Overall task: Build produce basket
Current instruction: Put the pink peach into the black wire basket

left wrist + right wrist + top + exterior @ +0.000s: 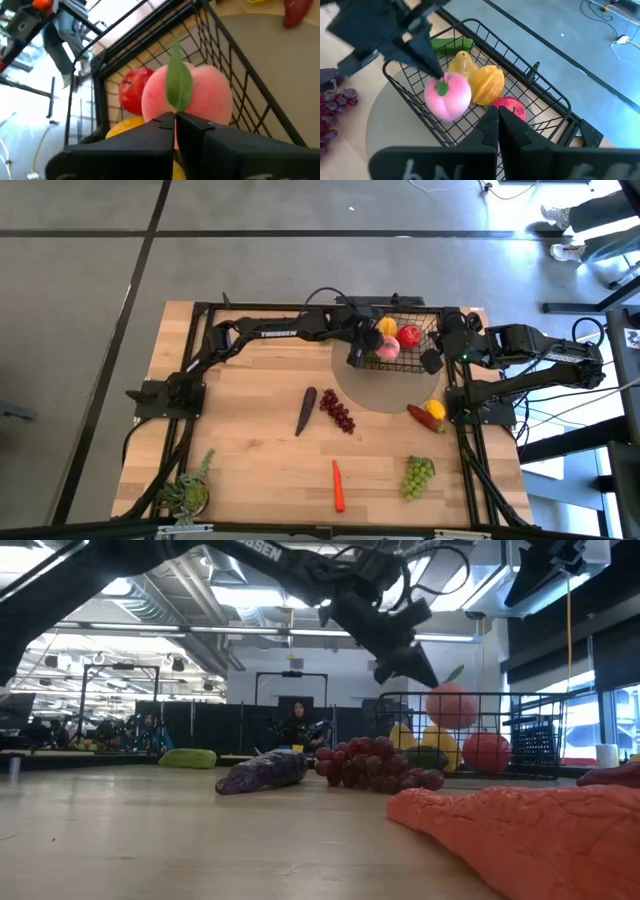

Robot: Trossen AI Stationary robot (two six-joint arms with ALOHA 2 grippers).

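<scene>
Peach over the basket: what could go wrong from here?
1. The left claw pinches the peach only by its green leaf; it may slip or swing before release.
2. The basket already holds a yellow pepper, pear, cucumber and red fruit; the peach could bounce off them.
3. The shut right claw hangs close beside the basket, so the arms could clash.

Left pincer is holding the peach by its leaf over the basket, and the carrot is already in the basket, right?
Not quite. The carrot lies on the table, as the high view shows. The left pincer does hold the peach by its leaf over the basket.
</scene>
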